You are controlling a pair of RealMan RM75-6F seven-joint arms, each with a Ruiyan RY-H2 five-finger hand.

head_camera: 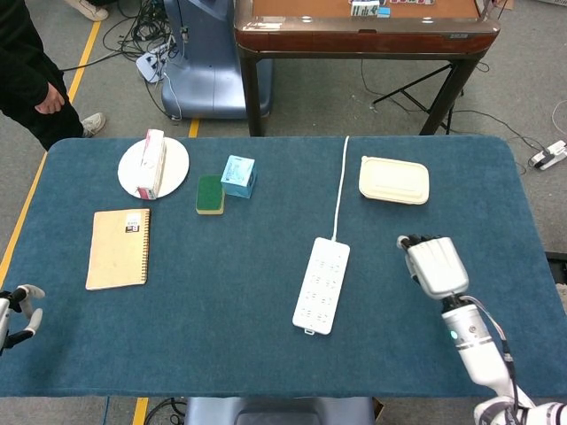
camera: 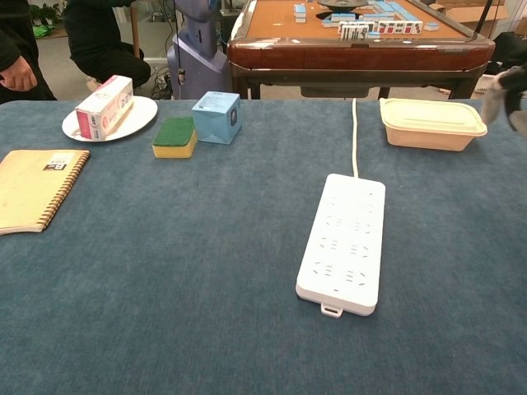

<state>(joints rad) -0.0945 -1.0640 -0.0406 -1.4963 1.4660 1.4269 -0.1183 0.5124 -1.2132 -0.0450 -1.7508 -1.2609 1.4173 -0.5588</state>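
My right hand [head_camera: 433, 266] hovers over the blue table [head_camera: 221, 292] to the right of a white power strip [head_camera: 322, 283], well apart from it. Its fingers are curled under and hold nothing. In the chest view only the edge of the right hand [camera: 514, 95] shows, at the far right beside a cream lidded box [camera: 431, 123]. The power strip [camera: 344, 240] lies flat, and its white cord [head_camera: 340, 186] runs to the table's far edge. My left hand [head_camera: 18, 305] sits at the table's near left edge, fingers apart and empty.
A tan spiral notebook [head_camera: 118, 248] lies at the left. Behind it stand a white plate [head_camera: 177, 155] bearing a pink and white carton [head_camera: 152, 164], a green sponge [head_camera: 210, 194] and a light blue box [head_camera: 238, 176]. A wooden table [head_camera: 363, 31] and a person [head_camera: 27, 71] are beyond.
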